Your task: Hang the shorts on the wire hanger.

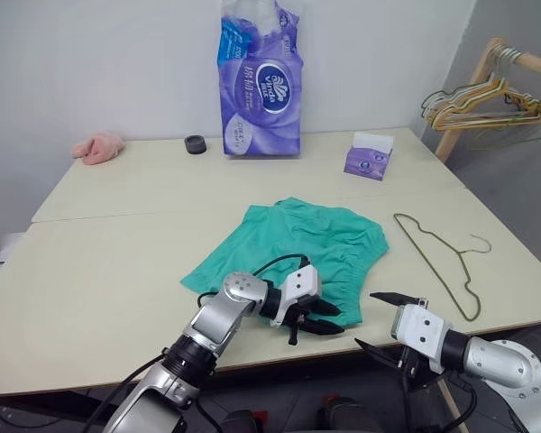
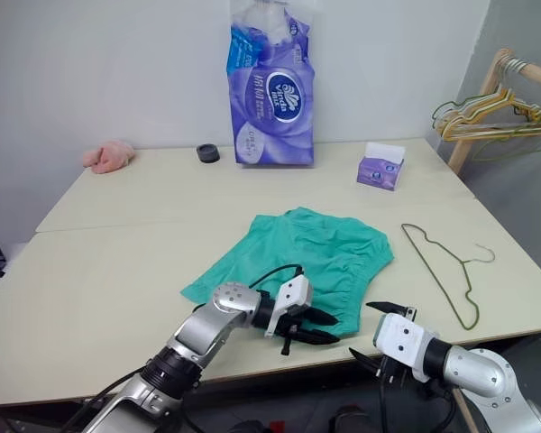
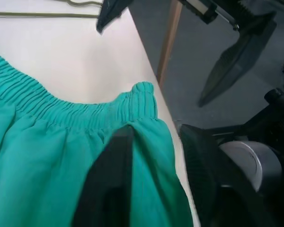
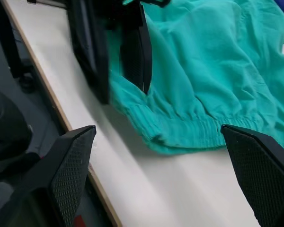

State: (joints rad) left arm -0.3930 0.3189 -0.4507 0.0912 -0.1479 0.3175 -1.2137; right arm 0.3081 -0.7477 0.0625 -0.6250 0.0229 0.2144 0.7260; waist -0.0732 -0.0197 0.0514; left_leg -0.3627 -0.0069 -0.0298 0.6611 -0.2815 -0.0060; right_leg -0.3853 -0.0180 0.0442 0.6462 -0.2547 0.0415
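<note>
Small pink cloth lump (image 1: 97,147) lies at far left of the pale cream surface (image 1: 99,271). Left arm bent across to the right; left tool (image 1: 314,323) at near corner of the teal-green gathered-waist cloth shorts (image 1: 298,248), fingers parted astride the waistband edge, one on the cloth. Shorts lie flat mid-surface. Right tool (image 1: 379,321) wide open, empty, at the near edge, just beside the shorts. Thin olive-grey wire hanger (image 1: 437,257) lies flat, right of the shorts.
</note>
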